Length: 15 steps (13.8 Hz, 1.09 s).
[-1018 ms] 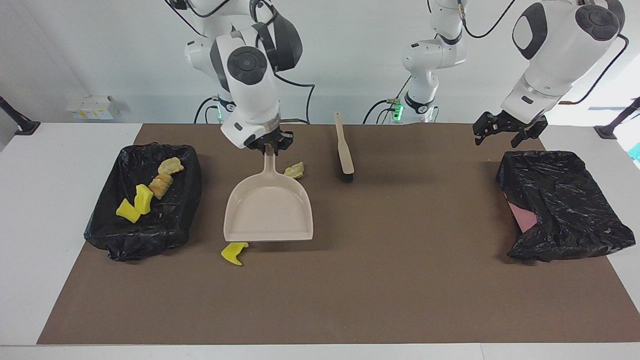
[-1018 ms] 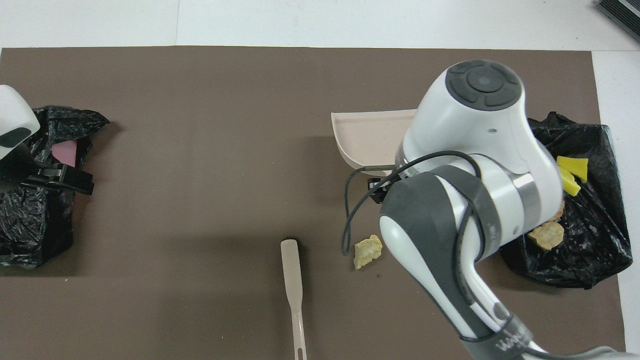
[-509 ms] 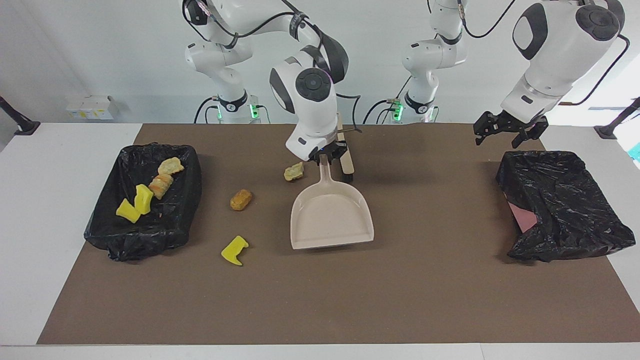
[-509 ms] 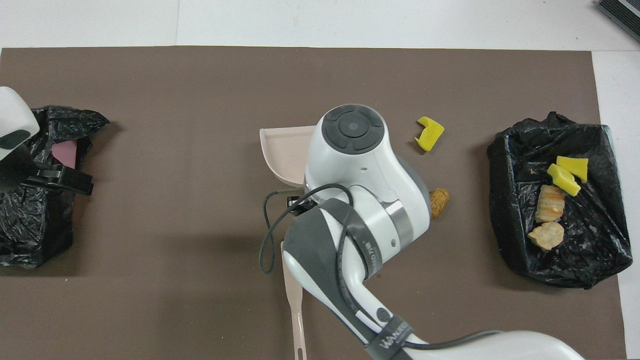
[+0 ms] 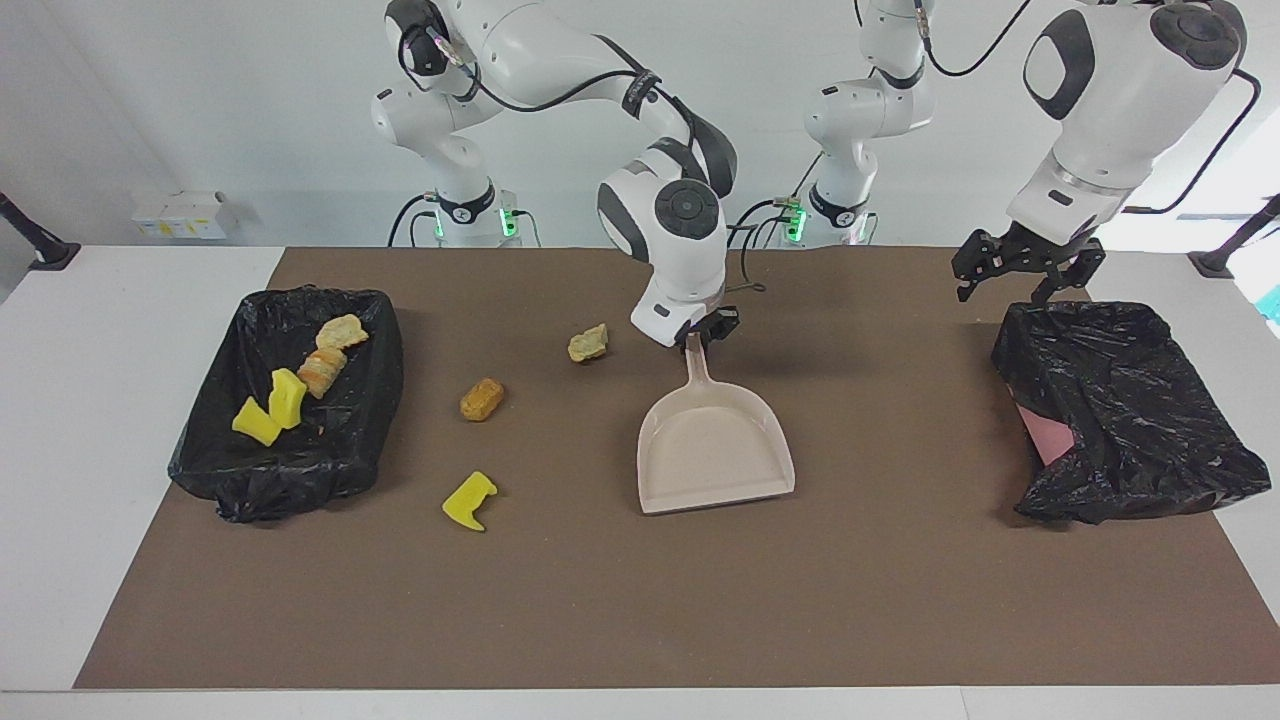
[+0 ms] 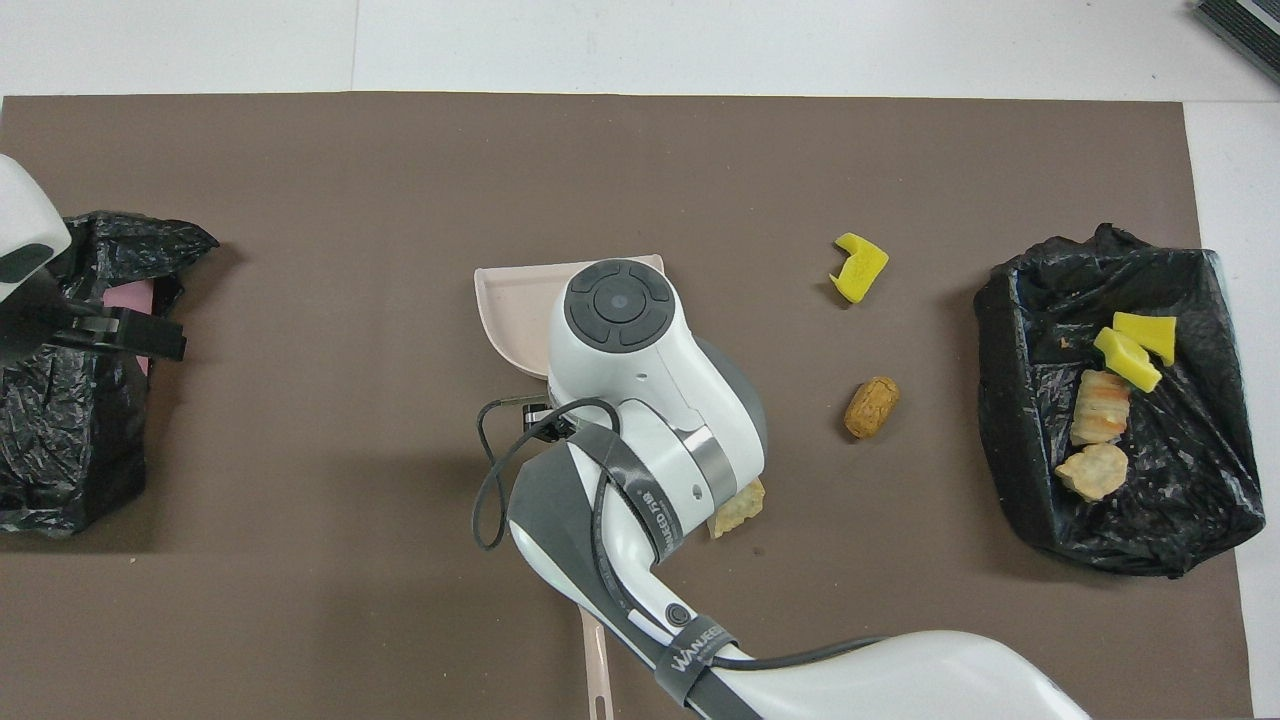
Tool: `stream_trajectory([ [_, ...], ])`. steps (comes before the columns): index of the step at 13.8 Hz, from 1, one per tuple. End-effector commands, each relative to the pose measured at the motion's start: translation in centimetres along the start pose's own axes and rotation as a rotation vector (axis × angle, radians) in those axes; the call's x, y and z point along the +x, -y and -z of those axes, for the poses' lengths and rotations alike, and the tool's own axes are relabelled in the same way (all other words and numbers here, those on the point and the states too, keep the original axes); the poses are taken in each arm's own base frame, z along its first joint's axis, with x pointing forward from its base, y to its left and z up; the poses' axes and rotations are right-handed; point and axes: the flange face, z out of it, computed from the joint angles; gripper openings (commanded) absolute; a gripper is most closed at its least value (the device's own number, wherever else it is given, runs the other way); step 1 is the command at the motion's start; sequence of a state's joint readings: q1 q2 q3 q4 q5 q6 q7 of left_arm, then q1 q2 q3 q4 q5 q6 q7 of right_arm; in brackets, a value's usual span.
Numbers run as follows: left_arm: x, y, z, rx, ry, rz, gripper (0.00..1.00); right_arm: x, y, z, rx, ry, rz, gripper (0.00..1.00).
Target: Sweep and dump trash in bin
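My right gripper is shut on the handle of the beige dustpan, which lies empty near the middle of the brown mat; from overhead the arm hides the gripper and only the dustpan's lip shows. Three trash scraps lie loose on the mat: a yellow chunk, a tan-orange lump and a bread-like piece. The black-lined bin at the right arm's end holds several scraps. My left gripper waits open.
A second bin wrapped in a black bag sits at the left arm's end, under the left gripper. Only the tip of the brush handle shows beneath the right arm, near the robots.
My right arm has carried the dustpan from beside the bin toward the mat's middle, uncovering the tan-orange lump and now covering the brush. The left gripper has barely shifted.
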<state>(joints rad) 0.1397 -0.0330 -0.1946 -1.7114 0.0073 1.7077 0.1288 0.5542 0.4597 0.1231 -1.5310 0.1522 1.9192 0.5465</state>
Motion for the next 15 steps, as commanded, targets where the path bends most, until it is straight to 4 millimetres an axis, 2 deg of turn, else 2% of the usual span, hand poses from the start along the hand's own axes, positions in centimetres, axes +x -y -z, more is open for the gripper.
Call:
stream_trajectory([
  [1, -0.1, -0.1, -0.2, 0.004, -0.036, -0.015, 1.0, 0.2, -0.5, -1.6, 0.032, -0.028, -0.031, 0.0],
  [3, 0.2, -0.2, -0.5, 0.002, -0.037, -0.012, 1.0, 0.4, -1.0, -2.3, 0.031, -0.034, -0.039, 0.0],
  [8, 1.7, -1.0, -2.1, -0.02, -0.042, -0.02, 1.0, 1.2, -1.7, -1.9, 0.042, -0.061, -0.07, 0.05],
  [13, 3.6, -5.0, -4.7, -0.036, -0.053, -0.069, 1.0, 2.2, -2.1, -1.5, 0.046, -0.115, -0.088, 0.01],
  [15, 4.2, -6.1, -5.7, -0.041, -0.058, -0.075, 1.0, 2.4, -2.1, -1.8, 0.035, -0.123, -0.067, 0.04],
])
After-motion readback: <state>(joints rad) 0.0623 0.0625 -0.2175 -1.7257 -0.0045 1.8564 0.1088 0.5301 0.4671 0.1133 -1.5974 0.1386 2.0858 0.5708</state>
